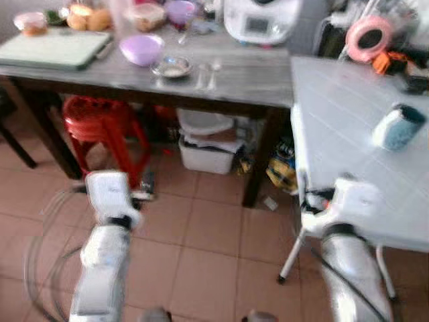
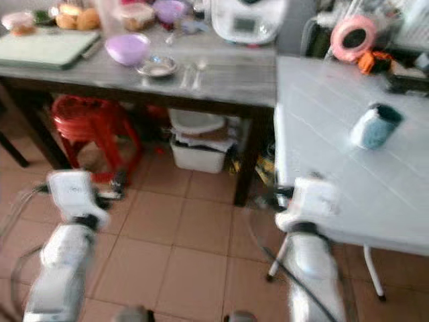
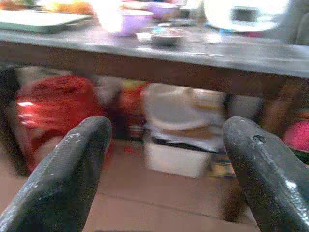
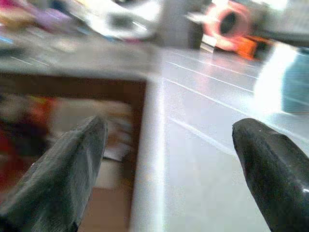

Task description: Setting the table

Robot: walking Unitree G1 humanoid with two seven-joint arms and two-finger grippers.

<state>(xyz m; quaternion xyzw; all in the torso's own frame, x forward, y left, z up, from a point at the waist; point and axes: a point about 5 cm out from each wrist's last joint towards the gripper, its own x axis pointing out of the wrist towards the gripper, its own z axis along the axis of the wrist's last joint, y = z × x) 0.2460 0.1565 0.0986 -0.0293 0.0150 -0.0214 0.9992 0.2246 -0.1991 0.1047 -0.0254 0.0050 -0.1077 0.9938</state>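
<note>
Left gripper: we hold our fingers spread wide with nothing between them, low in front of the grey table's edge.
Purple bowl: ahead of and above our left gripper, on the grey table; we judge it light plastic, stiff, best taken at the rim.
Small metal dish: just beside the bowl, toward our right gripper's side; likely light and slippery, so we would pinch its lip.
Spoons: next along, lying flat; thin and hard to lift off the surface, we expect.
Right gripper: our fingers stand wide apart and empty, at the near edge of the white table.
Blue cup: ahead of our right gripper and further right; we judge it rigid, possibly breakable, graspable around its body.
Writing: we can read none; all is blurred.
</note>
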